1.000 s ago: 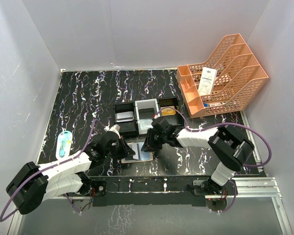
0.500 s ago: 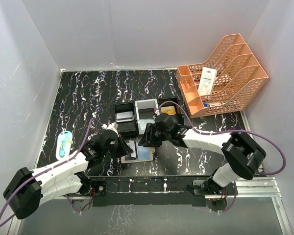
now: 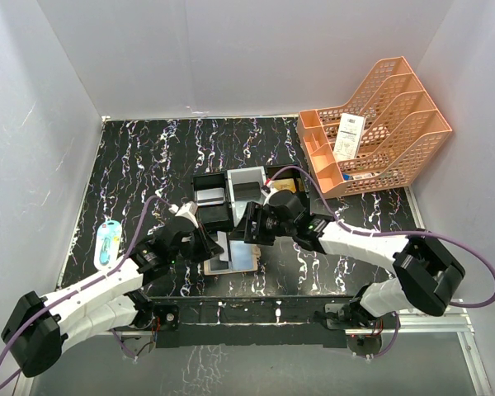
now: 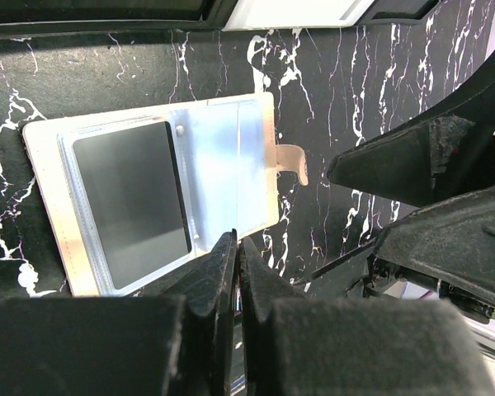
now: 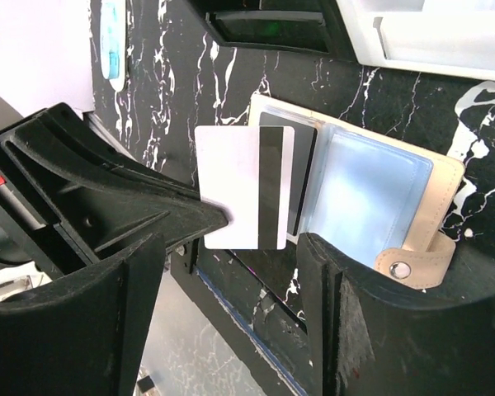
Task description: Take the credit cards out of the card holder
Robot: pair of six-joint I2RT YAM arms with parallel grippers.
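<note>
The tan card holder [image 3: 235,259] lies open on the table, pale bluish slots up, also in the left wrist view [image 4: 223,157] and the right wrist view [image 5: 371,190]. A black credit card [image 4: 132,194] sits in its left slot. My left gripper [image 4: 237,243] is shut on the edge of a white credit card with a black stripe [image 5: 235,186], held just over the holder's left half. In the right wrist view the left gripper [image 5: 219,216] pinches that card's corner. My right gripper [image 5: 231,305] is open and empty above the holder.
A black-and-grey three-compartment tray [image 3: 247,183] stands just behind the holder, with a grey card [image 3: 210,196] and a gold card [image 3: 282,186] in it. An orange file rack [image 3: 379,124] with a white receipt [image 3: 348,136] is at the back right. A blue-white packet [image 3: 107,243] lies at the left.
My right arm has risen, keeping its gripper over the holder. My left gripper has risen a little over the holder's left side.
</note>
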